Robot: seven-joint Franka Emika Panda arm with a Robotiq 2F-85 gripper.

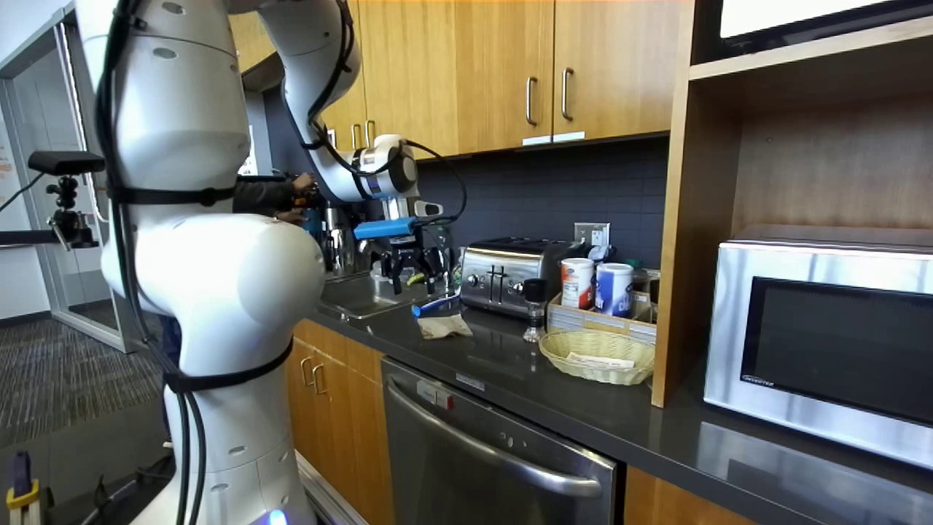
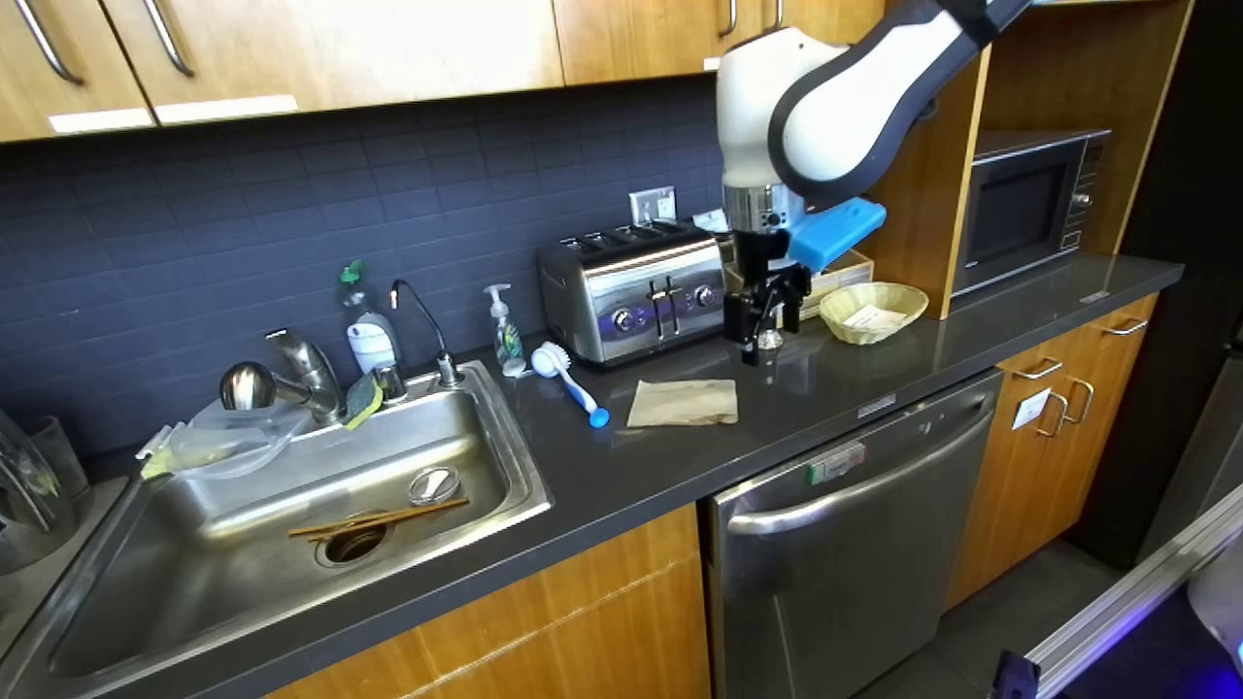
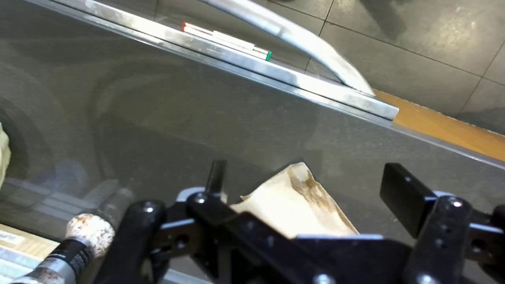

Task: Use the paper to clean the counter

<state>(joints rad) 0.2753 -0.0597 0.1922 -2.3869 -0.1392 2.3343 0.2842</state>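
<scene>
The paper [image 1: 444, 327] lies flat on the dark glossy counter [image 1: 525, 379], in front of the toaster. It is a tan, roughly square sheet, also seen in an exterior view [image 2: 683, 403]. In the wrist view the paper [image 3: 292, 201] shows a brown damp-looking patch along one edge, and its lower part is hidden behind the gripper. My gripper [image 3: 307, 185] is open, its two black fingers wide apart with nothing between them. In both exterior views the gripper [image 1: 414, 283] [image 2: 769, 340] hangs pointing down above the counter, apart from the paper.
A steel toaster [image 2: 646, 301] stands against the back wall. A blue-white brush [image 2: 573, 383] lies left of the paper, near the sink [image 2: 529, 466]. A grinder [image 1: 534, 313], a box with canisters [image 1: 612, 324] and a pale basket [image 1: 598, 372] stand to the right. The dishwasher handle [image 2: 864, 485] juts out below.
</scene>
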